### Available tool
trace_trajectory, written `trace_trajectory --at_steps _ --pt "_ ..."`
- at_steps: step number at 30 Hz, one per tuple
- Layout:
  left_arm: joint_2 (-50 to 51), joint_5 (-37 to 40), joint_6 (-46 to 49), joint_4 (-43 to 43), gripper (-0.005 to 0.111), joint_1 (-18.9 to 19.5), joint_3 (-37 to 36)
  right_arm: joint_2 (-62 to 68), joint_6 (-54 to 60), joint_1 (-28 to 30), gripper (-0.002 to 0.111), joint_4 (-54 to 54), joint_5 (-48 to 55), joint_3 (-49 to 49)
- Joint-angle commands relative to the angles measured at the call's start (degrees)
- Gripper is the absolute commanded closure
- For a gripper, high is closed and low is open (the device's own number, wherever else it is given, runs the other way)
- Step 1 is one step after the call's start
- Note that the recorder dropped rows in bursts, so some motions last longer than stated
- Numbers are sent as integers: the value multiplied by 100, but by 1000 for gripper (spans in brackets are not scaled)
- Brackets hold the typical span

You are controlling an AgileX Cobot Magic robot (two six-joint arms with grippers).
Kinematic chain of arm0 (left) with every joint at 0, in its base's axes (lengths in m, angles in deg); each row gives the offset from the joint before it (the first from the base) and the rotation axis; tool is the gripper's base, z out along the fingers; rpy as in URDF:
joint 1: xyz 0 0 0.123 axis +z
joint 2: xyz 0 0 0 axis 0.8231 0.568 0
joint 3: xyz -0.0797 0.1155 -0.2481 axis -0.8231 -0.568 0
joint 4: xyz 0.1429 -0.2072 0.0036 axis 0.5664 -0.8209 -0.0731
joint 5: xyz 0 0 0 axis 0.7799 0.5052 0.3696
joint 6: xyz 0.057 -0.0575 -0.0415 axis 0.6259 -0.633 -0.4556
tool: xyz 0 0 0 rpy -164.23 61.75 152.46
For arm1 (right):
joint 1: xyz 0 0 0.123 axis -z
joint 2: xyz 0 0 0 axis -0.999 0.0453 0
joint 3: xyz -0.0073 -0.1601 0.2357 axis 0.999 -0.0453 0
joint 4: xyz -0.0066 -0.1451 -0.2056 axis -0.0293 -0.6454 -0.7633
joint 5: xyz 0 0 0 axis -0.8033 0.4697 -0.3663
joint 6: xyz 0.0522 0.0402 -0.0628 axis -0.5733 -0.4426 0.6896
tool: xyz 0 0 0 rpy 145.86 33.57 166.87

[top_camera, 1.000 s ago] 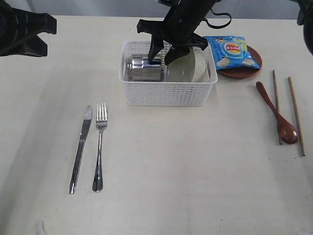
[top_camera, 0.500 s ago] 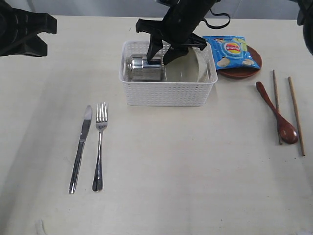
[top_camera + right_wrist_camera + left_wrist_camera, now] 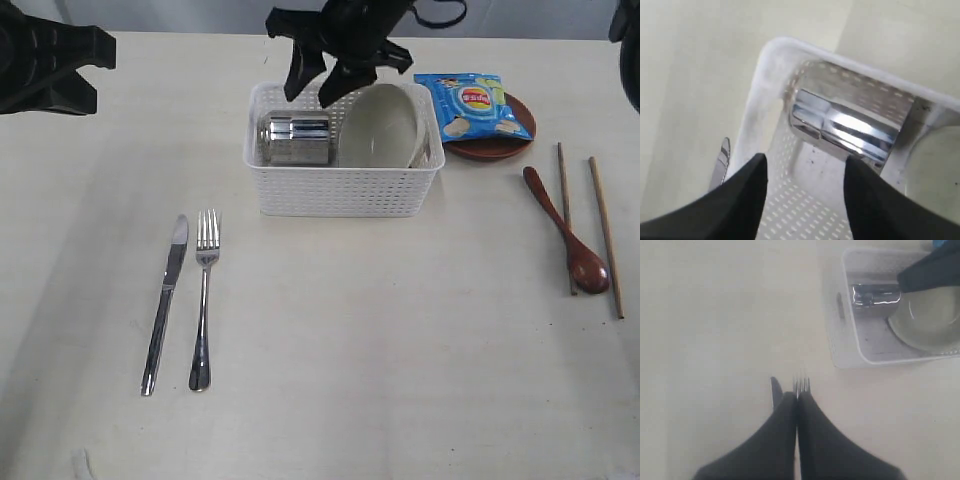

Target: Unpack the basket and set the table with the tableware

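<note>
The right gripper (image 3: pixel 318 88) hung above the rear rim of the basket (image 3: pixel 340 190), its jaws spread wide and empty, over the steel cup (image 3: pixel 295 140) lying on its side by the left wall. The bowl (image 3: pixel 380 128) leaned tilted in the right half, just beside the cup. The left gripper (image 3: pixel 797 399) was pressed closed on nothing, over the far left of the bench (image 3: pixel 400 350). The knife (image 3: pixel 165 300) and fork (image 3: pixel 203 300) lay side by side front-left. The spoon (image 3: pixel 565 230) and chopsticks (image 3: pixel 605 235) lay near the right edge. Broad bare bench lay before the basket.
</note>
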Motion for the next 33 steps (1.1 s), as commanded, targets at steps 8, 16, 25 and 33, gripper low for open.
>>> trace_trajectory --at_steps 8,16,25,33 --pt "-8 -37 22 -76 107 4 -42 -516 -477 32 62 -2248 246 989" --pt "-8 6 22 -117 107 4 -42 -979 -942 32 62 -2871 246 67" --pt "-8 -7 80 -117 107 4 -42 -1037 -1115 32 62 -3507 246 -1084" --pt "-8 -30 112 -117 107 4 -42 -1006 -1106 32 62 -3517 246 -1174"
